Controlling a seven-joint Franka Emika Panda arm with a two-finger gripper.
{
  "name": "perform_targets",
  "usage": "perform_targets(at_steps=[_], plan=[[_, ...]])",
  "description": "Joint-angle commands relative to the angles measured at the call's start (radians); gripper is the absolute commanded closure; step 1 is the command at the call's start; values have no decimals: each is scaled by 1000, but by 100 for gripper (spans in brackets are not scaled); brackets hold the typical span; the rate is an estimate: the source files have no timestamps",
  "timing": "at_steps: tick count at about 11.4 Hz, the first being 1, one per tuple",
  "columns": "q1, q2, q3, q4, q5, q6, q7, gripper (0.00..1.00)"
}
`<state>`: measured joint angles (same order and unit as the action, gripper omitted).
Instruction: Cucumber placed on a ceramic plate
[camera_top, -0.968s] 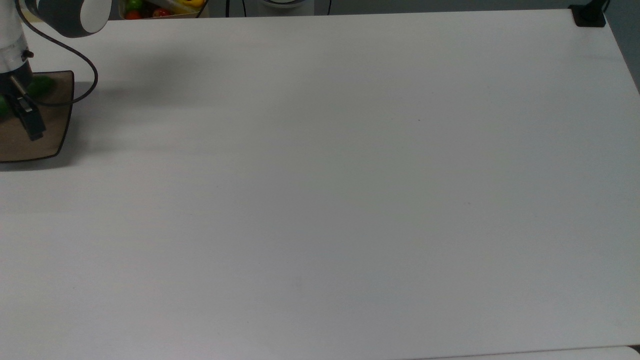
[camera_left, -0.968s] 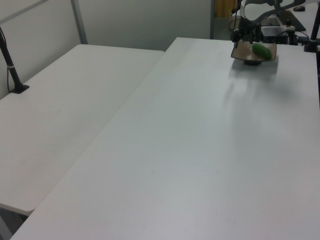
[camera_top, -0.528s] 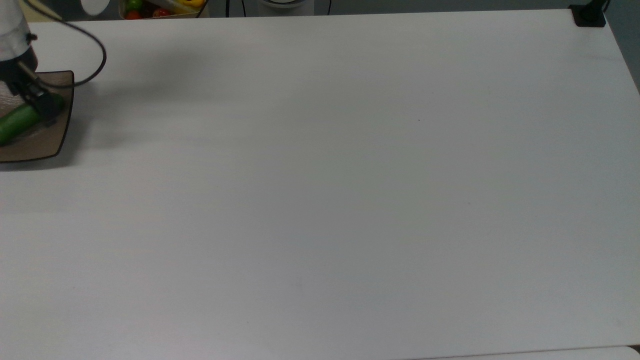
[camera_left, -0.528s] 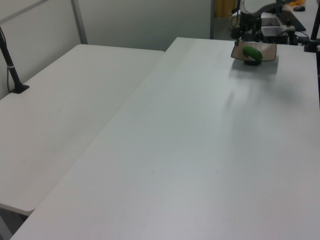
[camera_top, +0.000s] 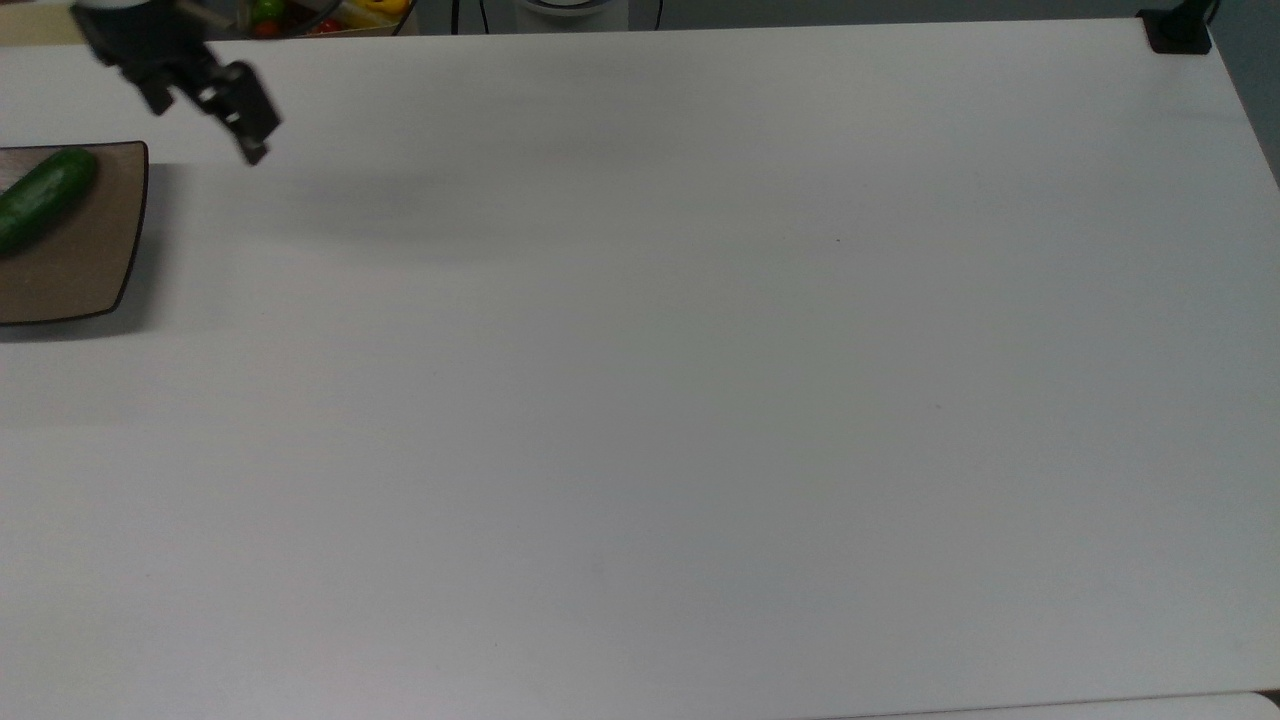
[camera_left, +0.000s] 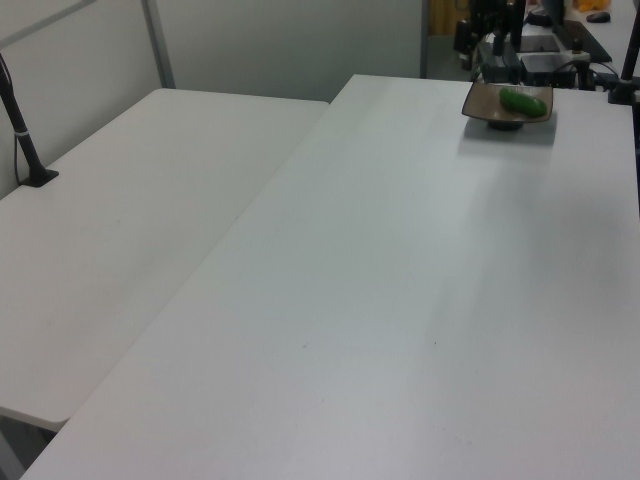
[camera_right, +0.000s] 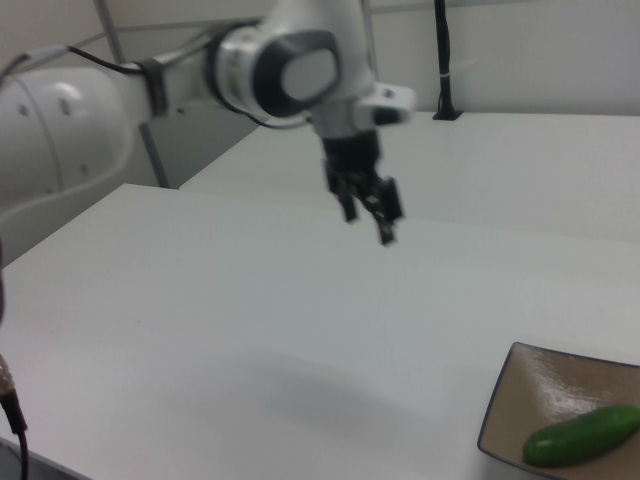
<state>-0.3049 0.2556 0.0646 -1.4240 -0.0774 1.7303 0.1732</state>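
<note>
Cucumber (camera_top: 40, 196) lying flat on ceramic plate (camera_top: 85, 270), diagonal across it in the top view, lower end cut off by the top view's left edge; plate likewise clipped there, about half showing. Same pair far back on desk (camera_top: 700, 400) in the left view: cucumber (camera_left: 524, 101) resting on plate (camera_left: 480, 105), small but clear enough. In the right view, cucumber (camera_right: 583, 435) near the bottom right corner on plate (camera_right: 530, 385), plate's lower part cut by the frame bottom. Pincer (camera_right: 370, 215) up in the air above bare desk (camera_right: 250, 330), well apart from plate, nothing between the fingers; fingers (camera_right: 387, 225) pointing down, set apart, blurred, so exact gap hard to read. In the top view, pincer (camera_top: 235, 110) near the top left, tilted, to the right of plate, upper part of the arm cut by the frame top. In the left view, dark arm parts behind plate merging with background clutter, pincer not separable there. Box of coloured items (camera_top: 320, 15) at the top view's upper edge, mostly cut off, contents unclear. Black mount (camera_top: 1178, 30) at desk's far right corner.
</note>
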Motion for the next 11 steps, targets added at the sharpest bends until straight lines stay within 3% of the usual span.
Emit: perform_targets(at_steps=[1, 5, 11], plan=[[163, -131, -40, -130, 44, -18, -20, 0], [338, -254, -84, -277, 48, -5, -41, 0], [382, -272, -83, -306, 51, 18, -80, 0]])
